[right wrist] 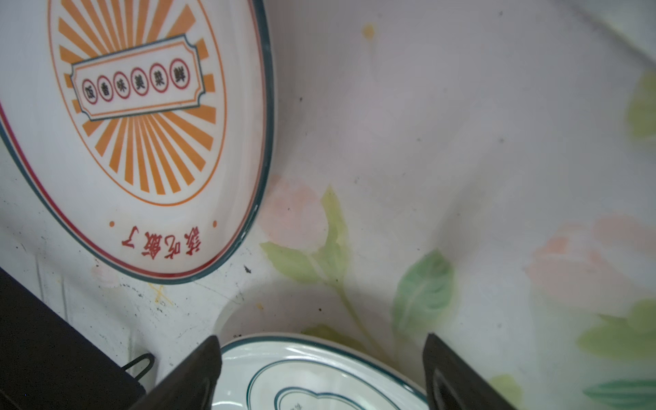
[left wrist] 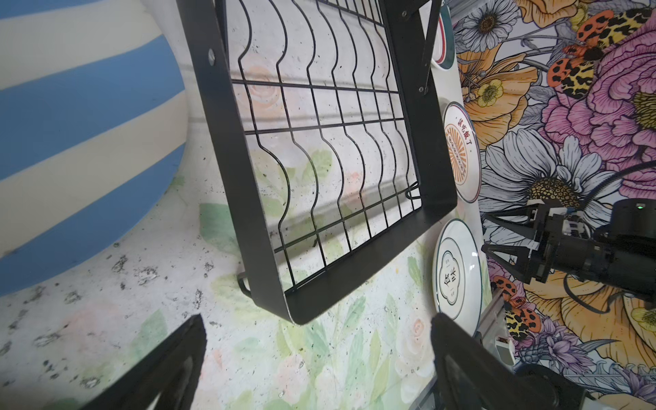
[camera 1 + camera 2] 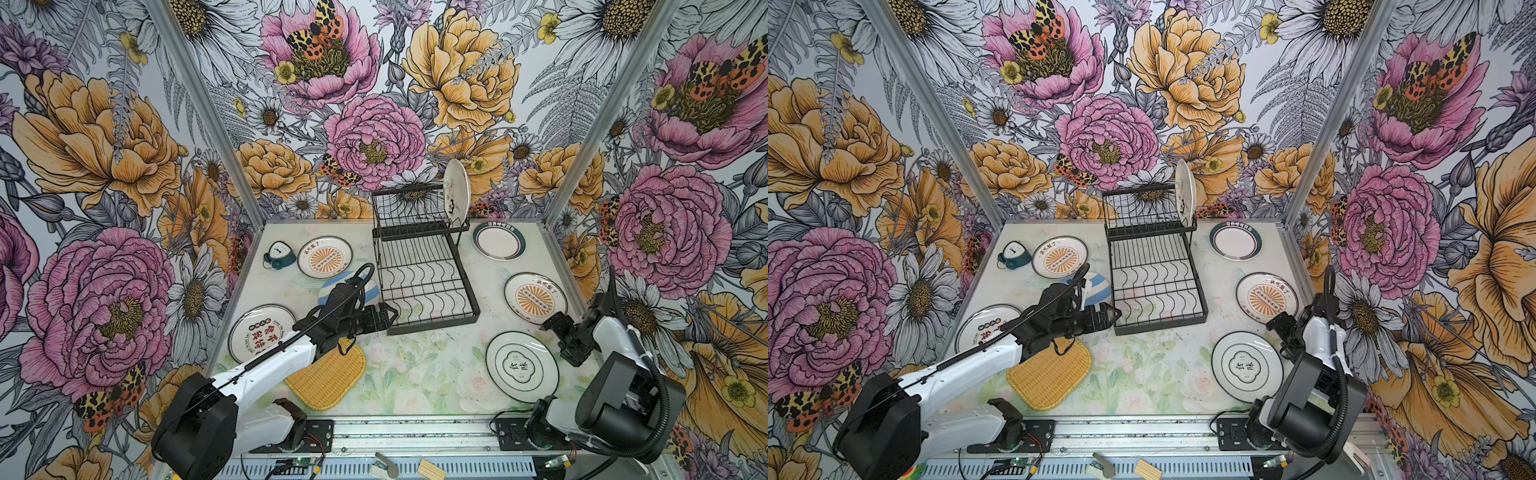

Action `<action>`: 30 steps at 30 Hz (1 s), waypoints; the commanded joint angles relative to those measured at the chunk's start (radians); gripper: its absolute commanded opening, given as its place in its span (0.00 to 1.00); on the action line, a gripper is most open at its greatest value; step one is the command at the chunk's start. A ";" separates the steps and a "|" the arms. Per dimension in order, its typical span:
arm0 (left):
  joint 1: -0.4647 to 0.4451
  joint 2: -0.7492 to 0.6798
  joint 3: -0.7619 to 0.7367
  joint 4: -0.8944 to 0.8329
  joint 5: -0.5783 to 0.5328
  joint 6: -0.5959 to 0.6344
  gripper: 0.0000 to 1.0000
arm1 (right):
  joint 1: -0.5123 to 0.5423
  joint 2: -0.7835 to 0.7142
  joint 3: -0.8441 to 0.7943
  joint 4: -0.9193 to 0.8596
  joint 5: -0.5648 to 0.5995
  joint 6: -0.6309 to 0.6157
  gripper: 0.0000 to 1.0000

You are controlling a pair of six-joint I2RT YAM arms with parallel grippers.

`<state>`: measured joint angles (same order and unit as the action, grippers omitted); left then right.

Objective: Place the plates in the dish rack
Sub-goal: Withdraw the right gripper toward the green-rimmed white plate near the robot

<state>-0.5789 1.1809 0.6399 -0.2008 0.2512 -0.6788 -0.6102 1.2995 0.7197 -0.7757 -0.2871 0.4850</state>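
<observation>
We find the dish rack at centre frame in both top views; one white plate stands on edge at the right end of its upper shelf. The left wrist view alone shows the blue-and-white striped plate plainly; in both top views the left arm hides most of it. The left gripper hovers near the rack's front corner, jaws wide apart, holding nothing. The right wrist view alone places the right gripper, jaws spread, over the rim of the green-ringed plate. Other plates lie flat on the table
</observation>
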 commanded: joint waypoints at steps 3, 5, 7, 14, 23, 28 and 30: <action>-0.005 0.001 -0.004 0.022 0.010 0.005 0.99 | -0.008 0.001 -0.052 0.056 -0.027 0.034 0.89; -0.004 -0.001 -0.006 0.023 0.012 0.007 0.99 | -0.007 -0.017 -0.069 0.058 -0.019 0.058 0.90; -0.004 -0.002 -0.008 0.023 0.015 0.008 0.99 | -0.006 -0.025 -0.080 0.057 -0.024 0.071 0.90; 0.003 -0.004 -0.017 0.027 0.024 0.015 0.99 | 0.016 -0.063 -0.112 0.055 -0.075 0.103 0.90; 0.017 -0.014 -0.030 0.032 0.040 0.021 0.99 | 0.142 -0.121 -0.139 0.055 -0.108 0.186 0.92; 0.026 -0.027 -0.048 0.035 0.045 0.021 0.99 | 0.209 -0.140 -0.160 0.053 -0.112 0.209 0.92; 0.029 -0.034 -0.053 0.035 0.047 0.021 0.99 | 0.236 -0.150 -0.174 0.052 -0.113 0.223 0.92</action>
<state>-0.5606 1.1728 0.6025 -0.1852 0.2779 -0.6773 -0.4019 1.1736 0.5659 -0.7219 -0.3828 0.6720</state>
